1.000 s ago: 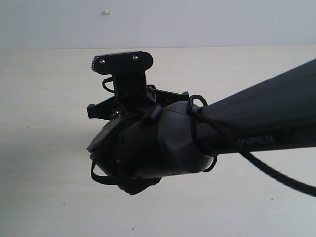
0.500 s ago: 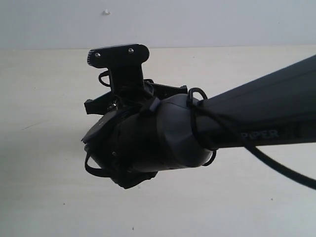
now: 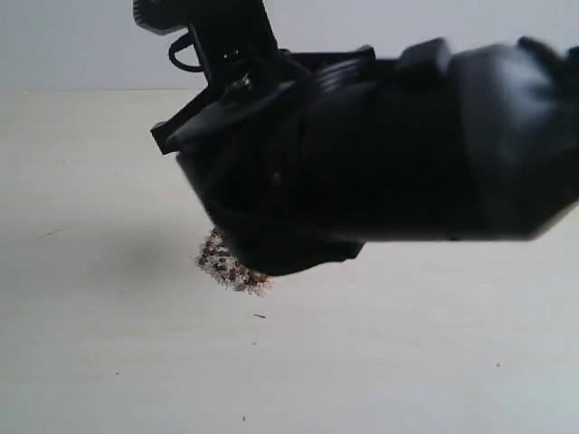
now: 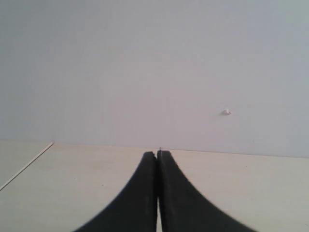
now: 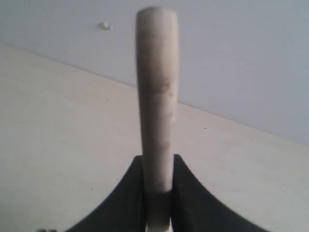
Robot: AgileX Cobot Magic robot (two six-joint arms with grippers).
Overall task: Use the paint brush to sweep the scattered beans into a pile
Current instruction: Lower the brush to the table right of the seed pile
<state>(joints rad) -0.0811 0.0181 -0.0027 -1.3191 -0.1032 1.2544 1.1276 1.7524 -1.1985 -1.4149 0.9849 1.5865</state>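
The pile [image 3: 231, 267] of reddish-brown beans mixed with off-white grains lies on the pale table [image 3: 81, 344], partly hidden under my right arm [image 3: 380, 154], which fills much of the exterior view. My right gripper [image 5: 158, 159] is shut on the pale wooden handle of the paint brush [image 5: 156, 87]; the handle sticks out past the fingertips. Its ferrule and bristles are out of view. In the exterior view the arm hides the brush. My left gripper [image 4: 157, 153] is shut with nothing in it, above bare table and facing the wall.
A grey-white wall runs along the table's far side, with a small white mark [image 4: 226, 112] on it. A table edge [image 4: 26, 166] shows in the left wrist view. A few stray specks [image 3: 260, 316] lie near the pile.
My right arm has risen and come closer to the exterior camera with the brush. The bean pile, hidden before, now shows below the wrist.
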